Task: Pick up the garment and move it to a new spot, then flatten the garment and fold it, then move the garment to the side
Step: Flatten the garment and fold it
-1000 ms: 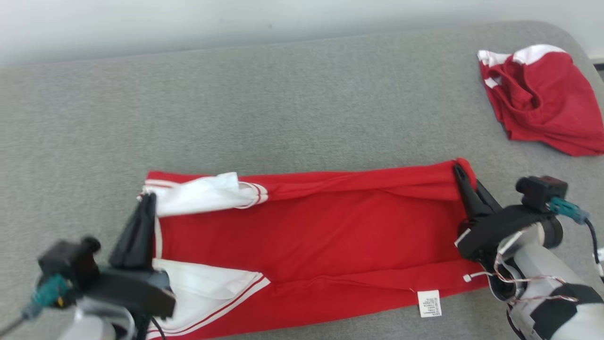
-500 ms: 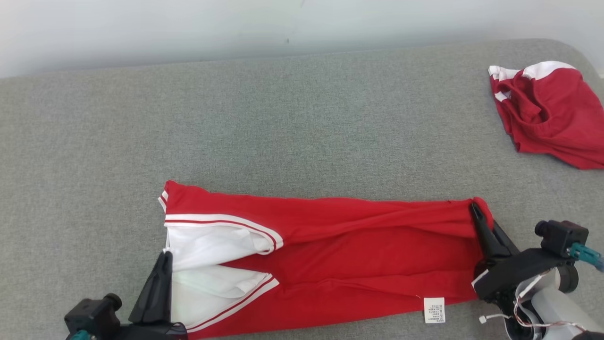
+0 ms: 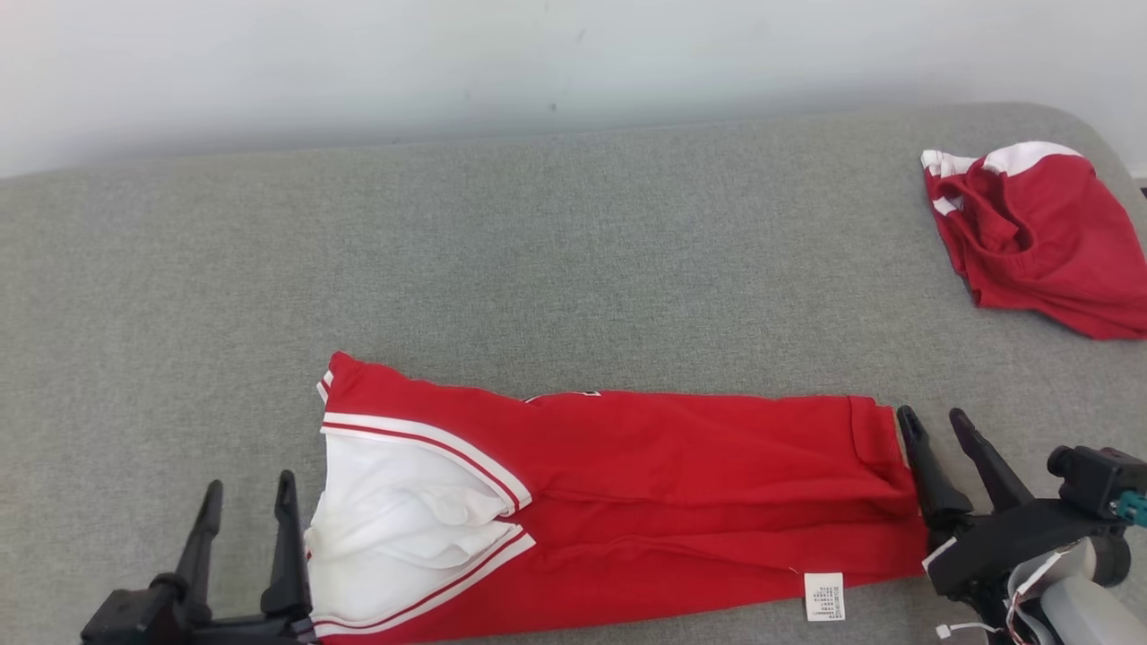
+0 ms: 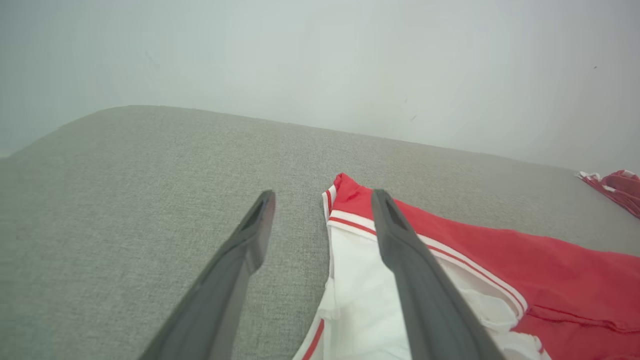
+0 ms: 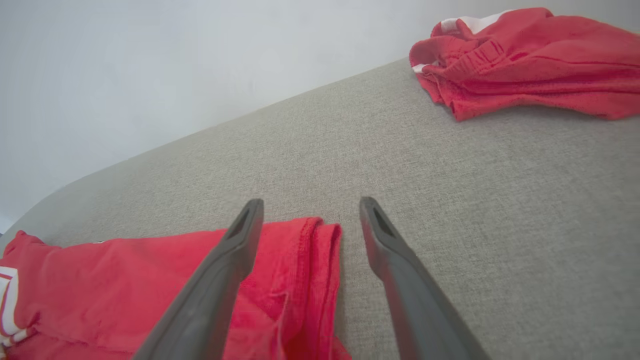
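Red knit cloth with white panels and thin red-and-white stripes makes up the garment [image 3: 645, 484]. It is laid out as a long band across the near part of a grey woven cushion [image 3: 538, 269], with its white end toward the robot's left and its hemmed red end toward the right. A small white printed label [image 3: 823, 596] is seen at its near edge. A second red garment [image 3: 1039, 242], crumpled and trimmed in white, is seen at the far right corner, well apart.

The left gripper [image 3: 250, 484] is held with its two dark fingers spread just beside the white end, and nothing is gripped. The right gripper [image 3: 932, 415] is likewise spread and empty, just beside the hemmed end.

From the left wrist, one finger is seen over the white panel and the other over bare cushion; whether the cloth is touched cannot be told. From the right wrist, the doubled hem and the gathered waistband of the crumpled garment are shown more plainly. A pale wall [image 3: 448, 63] is seen behind.
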